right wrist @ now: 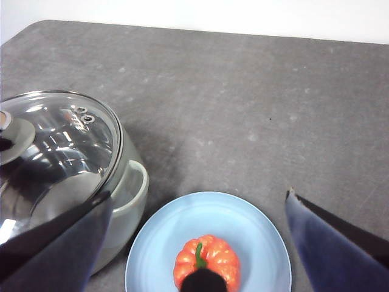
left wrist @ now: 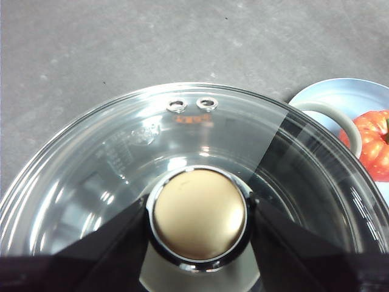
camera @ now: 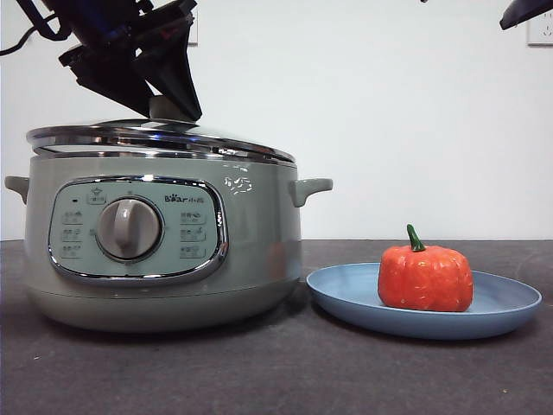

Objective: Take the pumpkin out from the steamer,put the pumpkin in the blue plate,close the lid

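The orange pumpkin (camera: pixel 425 278) with its green stem sits upright in the blue plate (camera: pixel 346 294), to the right of the sage-green steamer (camera: pixel 251 242). The glass lid (camera: pixel 216 143) is held tilted at the steamer's rim. My left gripper (camera: pixel 164 95) comes down onto it from above. In the left wrist view its jaws press both sides of the lid's pale knob (left wrist: pixel 199 210), so it is shut on the lid (left wrist: pixel 121 158). My right gripper (right wrist: pixel 199 193) hangs open high above the plate (right wrist: pixel 255 237) and pumpkin (right wrist: pixel 213 258), holding nothing.
The steamer's side handle (camera: pixel 309 187) sticks out toward the plate, a small gap apart from its rim. Dark grey tabletop (right wrist: pixel 243 109) stretches behind the pot and plate. A white wall stands at the back.
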